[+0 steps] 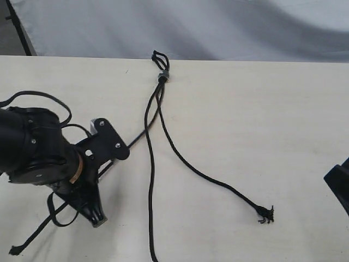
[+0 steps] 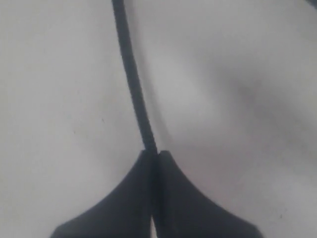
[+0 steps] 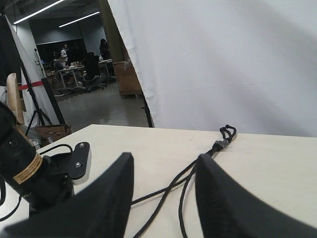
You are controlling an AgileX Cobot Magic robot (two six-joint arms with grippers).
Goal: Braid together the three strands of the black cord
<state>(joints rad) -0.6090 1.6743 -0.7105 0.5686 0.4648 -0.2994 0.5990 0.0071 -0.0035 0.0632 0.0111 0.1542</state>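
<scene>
Left-wrist lens: my left end effector (image 2: 153, 156) nearest, clenched on left strand (image 2: 131, 74). Black cord (image 1: 161, 87) lies on table (image 1: 262, 109). Grey band (image 1: 163, 76) and loops (image 1: 160, 57) near far edge. Middle strand (image 1: 151, 180) runs toward near edge. Right strand (image 1: 218, 183) splays right, frayed tip lying free. My right end effector (image 3: 164, 158) released, jaws apart, empty.

black cord (image 2: 131, 74): woven fibre, matt, rough-ish, tips frayed. grey band (image 1: 162, 76) looks dull; material n/k. table (image 1: 262, 120): pale, smooth, matt w/ faint specks. left gripper (image 2: 153, 154) & right gripper (image 3: 164, 159): black, matt, plastic-looking. left arm housing (image 1: 32, 147): black, slight sheen. backdrop (image 1: 191, 27): white cloth, soft folds.
</scene>
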